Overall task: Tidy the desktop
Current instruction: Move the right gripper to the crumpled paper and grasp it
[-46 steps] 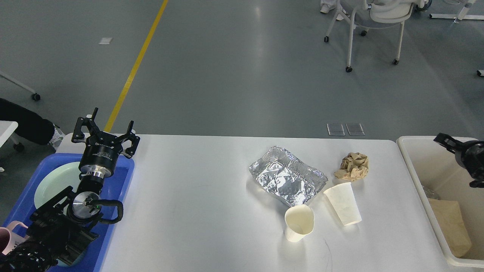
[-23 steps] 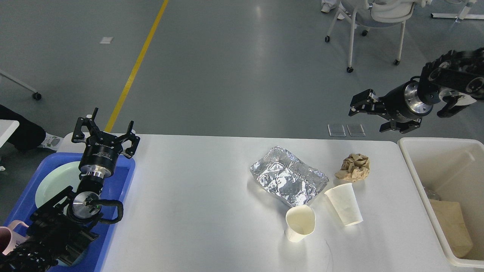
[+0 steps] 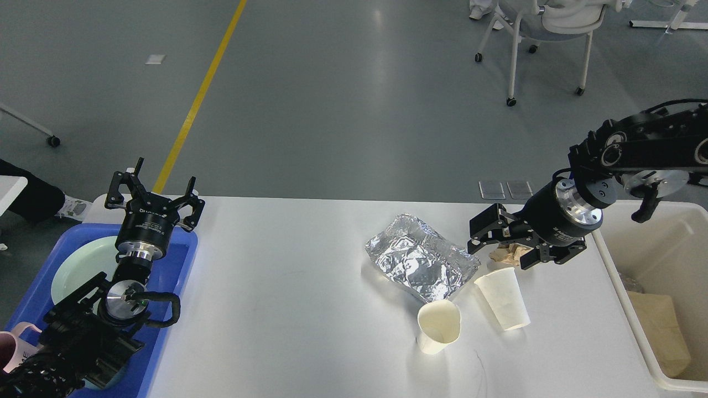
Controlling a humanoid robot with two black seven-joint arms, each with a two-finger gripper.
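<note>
The white desktop (image 3: 287,287) carries a crumpled foil sheet (image 3: 420,260), a crumpled brown paper ball (image 3: 506,255) and two white paper cups, one lying on its side below the ball and one (image 3: 438,326) standing upright nearer the front. My right gripper (image 3: 500,243) is open, over the paper ball, which it partly hides; I cannot tell whether it touches the ball. My left gripper (image 3: 152,190) is open and empty above the far edge of the blue tray (image 3: 177,265).
The blue tray at the left holds a pale green plate (image 3: 77,265); a pink mug (image 3: 11,348) shows at its near end. A cream bin (image 3: 608,260) with brown paper inside stands at the right end. A wheeled chair (image 3: 553,22) is far behind.
My right arm has swung from over the bin up and leftward, to over the paper ball, gripper open. The left arm has not moved.
</note>
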